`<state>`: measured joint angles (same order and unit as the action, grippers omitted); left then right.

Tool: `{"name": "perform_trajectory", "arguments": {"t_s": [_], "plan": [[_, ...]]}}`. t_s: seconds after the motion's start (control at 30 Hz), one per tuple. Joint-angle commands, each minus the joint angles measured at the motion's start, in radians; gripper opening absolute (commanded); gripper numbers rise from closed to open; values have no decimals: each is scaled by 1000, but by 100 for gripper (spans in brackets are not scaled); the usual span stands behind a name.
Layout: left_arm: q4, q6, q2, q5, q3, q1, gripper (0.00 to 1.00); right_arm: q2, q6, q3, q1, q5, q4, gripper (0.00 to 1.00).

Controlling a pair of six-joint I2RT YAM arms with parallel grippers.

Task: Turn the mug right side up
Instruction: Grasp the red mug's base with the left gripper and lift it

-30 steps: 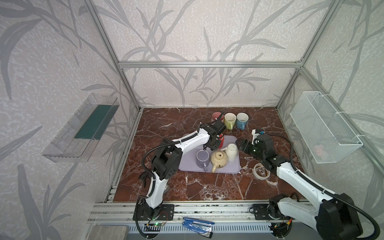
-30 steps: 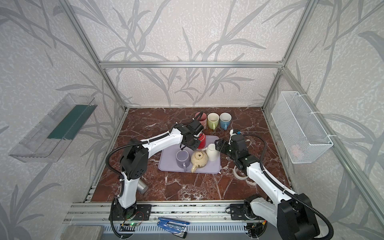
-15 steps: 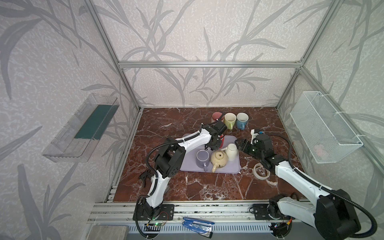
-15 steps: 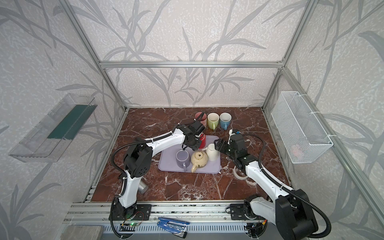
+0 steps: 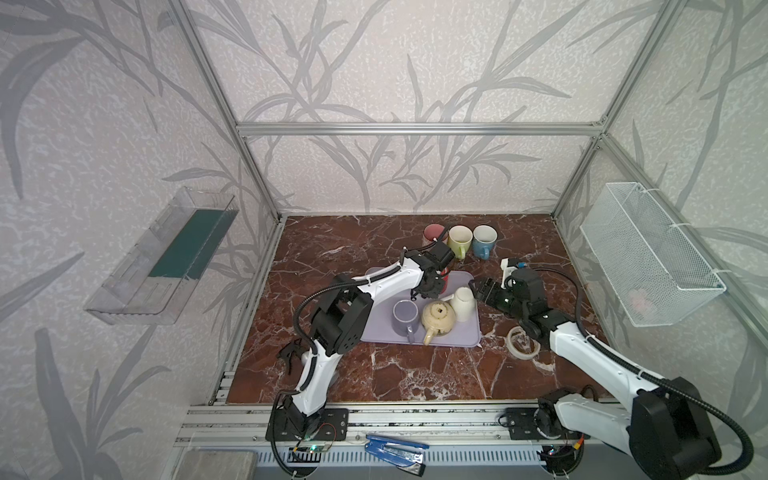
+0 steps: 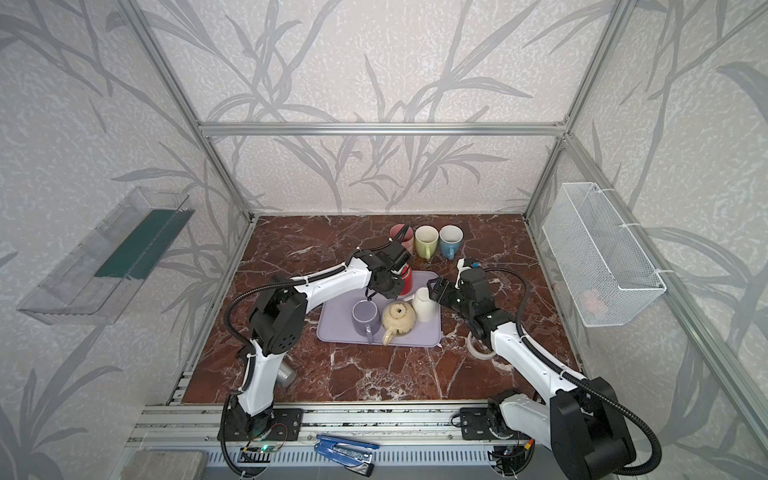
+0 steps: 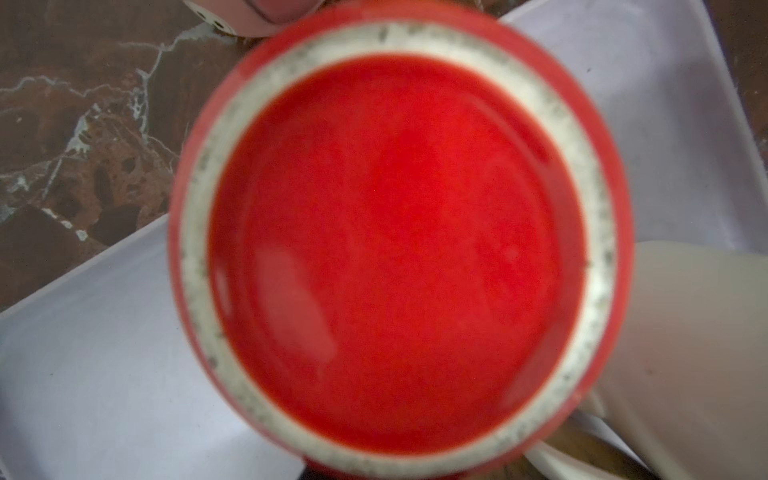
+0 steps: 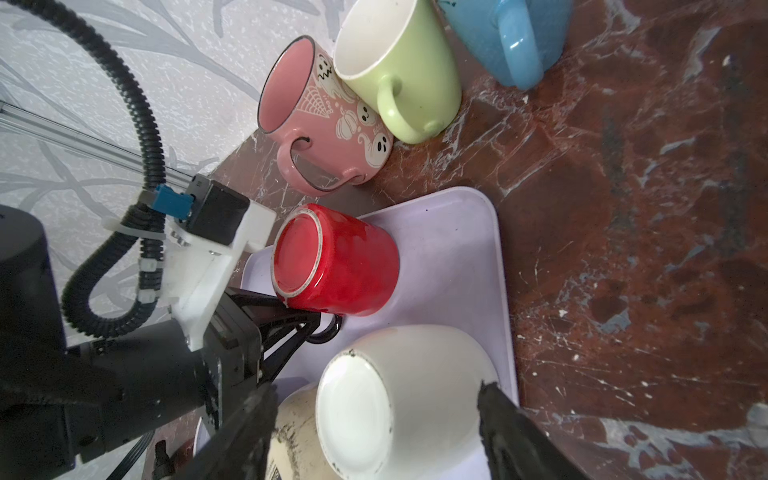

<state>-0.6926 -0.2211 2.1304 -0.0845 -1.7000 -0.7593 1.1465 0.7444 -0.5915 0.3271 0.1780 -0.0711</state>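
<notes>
1. Sitting upside down on the tray (image 5: 457, 337), the red mug (image 5: 444, 285) has its bottom facing up. If the tray is a clock in both top views, the mug is at 1 o'clock, by the far edge.
2. The left gripper (image 5: 430, 287) is at the red mug's 9 o'clock side. The right wrist view shows it squeezed tight on the mug's black handle (image 8: 329, 331).
3. The left wrist view is filled by the red mug's round bottom and its whitish ring, a bit blurry.
4. The white mug (image 5: 463, 303) is upside down too, at 3 o'clock on the tray.
5. The right gripper (image 5: 477, 290) reaches in from 3 o'clock. Its fingers (image 8: 511, 432) are spread wide, one on each side of the white mug. I cannot tell if they touch it.
6. A purple mug (image 5: 405, 318) stands right way up at 8 o'clock. A teapot (image 5: 438, 320) sits between it and the white mug.
7. Past the tray at 12 o'clock, a pink mug (image 5: 433, 233), a green mug (image 5: 460, 242) and a blue mug (image 5: 484, 241) stand in a row on the table (image 5: 332, 249).
</notes>
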Motion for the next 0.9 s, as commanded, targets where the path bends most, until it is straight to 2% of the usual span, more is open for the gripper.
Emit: {"name": "perform_trajectory", "arguments": {"t_s": [0.0, 0.17, 0.87], "plan": [[28, -4, 7, -8, 15, -3, 10, 11, -2, 12, -3, 12, -35, 76], [38, -3, -10, -3, 29, -3, 0, 23, -2, 12, -2, 22, -43, 76], [49, 19, -204, -7, 80, -3, 0, 33, -34, 54, -2, 103, -167, 76]]}}
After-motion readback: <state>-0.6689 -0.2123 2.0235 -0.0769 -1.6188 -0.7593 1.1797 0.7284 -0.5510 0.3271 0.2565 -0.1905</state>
